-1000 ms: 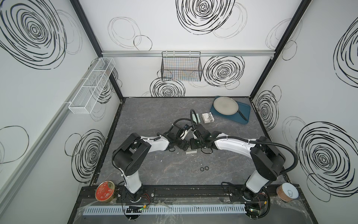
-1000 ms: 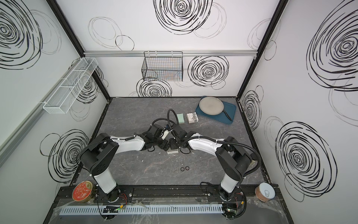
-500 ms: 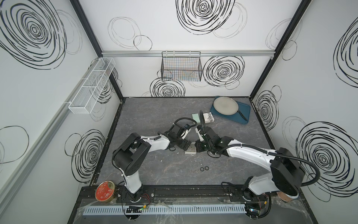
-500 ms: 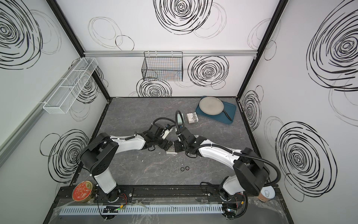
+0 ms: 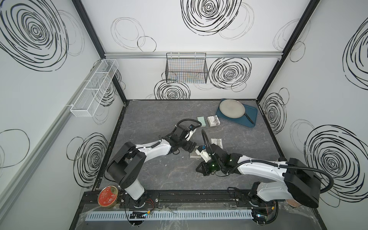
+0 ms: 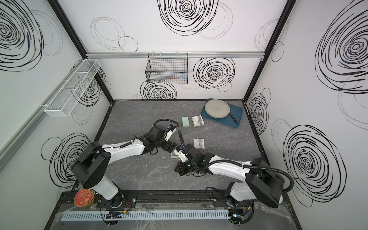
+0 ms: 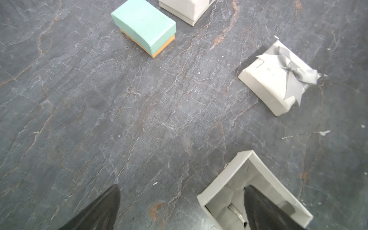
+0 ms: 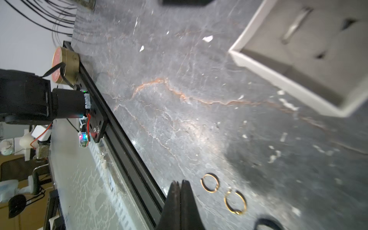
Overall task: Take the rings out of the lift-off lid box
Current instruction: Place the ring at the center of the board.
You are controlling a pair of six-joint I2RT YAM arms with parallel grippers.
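Left wrist view: faint print on the white square lid with grey ribbon bow point(image 7: 278, 77) and on the mint-green lidded box with orange base point(image 7: 143, 25); neither is legible. Red round tin with gold rim point(image 5: 107, 197), near-left corner: pattern only, no readable words.

Item: open white cardboard box point(image 7: 278, 183), centre of the grey marbled table point(image 7: 159, 119); mostly covered by the arms in both top views. Contents: one silvery ring point(image 7: 236, 214) seated in the pale insert, partly behind a finger; blurred in the right wrist view.

Item: two thin dark rings with a golden glint point(image 8: 209, 182), flat on the table on the near side of the box, apart from it; hidden under the right arm in both top views. Dark curved shape point(image 8: 268, 224) beside them: cut off, unidentified.

Left gripper point(image 7: 183, 187): jaws wide apart, one finger point(image 7: 264, 209) inside the box, the other outside; holding nothing.

Right gripper point(image 8: 180, 182): jaws pressed together, nothing seen between them, tips just beside the two rings.
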